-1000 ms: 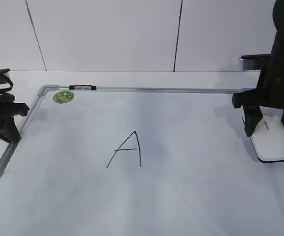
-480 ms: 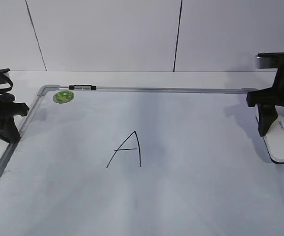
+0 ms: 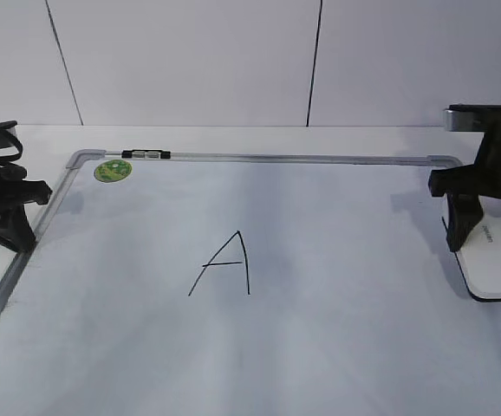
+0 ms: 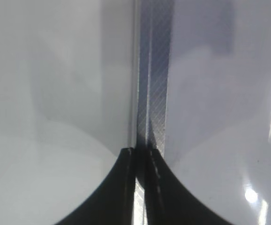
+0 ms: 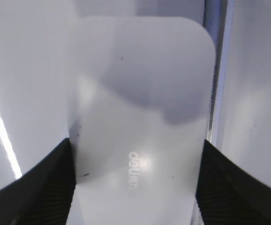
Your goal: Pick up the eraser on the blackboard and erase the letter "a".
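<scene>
The white eraser lies flat at the right edge of the blackboard. My right gripper straddles it, and in the right wrist view both fingers press the sides of the eraser, whose grey lettering faces up. A black capital "A" is drawn mid-board. No small lowercase "a" shows in any view. My left gripper rests at the board's left frame. In the left wrist view its fingers are shut and empty over the grey frame strip.
A round green sticker sits in the board's far left corner, with a small black-and-white clip on the top frame beside it. The board's right frame runs right beside the eraser. A white panelled wall stands behind.
My right gripper carried the eraser to the right, then came back slightly left and toward the front. The left arm has not moved.
</scene>
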{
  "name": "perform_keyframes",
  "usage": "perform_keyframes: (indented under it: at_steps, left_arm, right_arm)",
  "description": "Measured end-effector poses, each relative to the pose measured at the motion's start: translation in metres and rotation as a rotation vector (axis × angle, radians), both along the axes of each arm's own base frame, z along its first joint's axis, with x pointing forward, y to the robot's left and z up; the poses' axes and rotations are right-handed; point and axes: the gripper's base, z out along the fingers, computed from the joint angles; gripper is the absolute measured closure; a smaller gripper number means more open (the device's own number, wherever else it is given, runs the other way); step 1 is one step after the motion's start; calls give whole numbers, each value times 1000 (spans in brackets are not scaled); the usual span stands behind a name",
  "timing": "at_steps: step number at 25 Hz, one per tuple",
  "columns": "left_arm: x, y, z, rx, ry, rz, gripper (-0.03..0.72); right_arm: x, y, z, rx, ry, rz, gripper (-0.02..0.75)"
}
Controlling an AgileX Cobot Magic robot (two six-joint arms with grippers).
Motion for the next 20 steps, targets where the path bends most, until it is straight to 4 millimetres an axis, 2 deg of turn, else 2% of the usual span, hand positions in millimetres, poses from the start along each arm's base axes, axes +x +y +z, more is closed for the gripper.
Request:
perform_keyframes:
  at_steps: [8,20]
  left_arm:
    - [0,0,0,-1,0,1,673]
    - [0,0,0,-2,0,1,673]
  right_arm:
    - [1,-9,-2,2,6,-25,212]
    - [7,-9,-25,-7,69,-5,212]
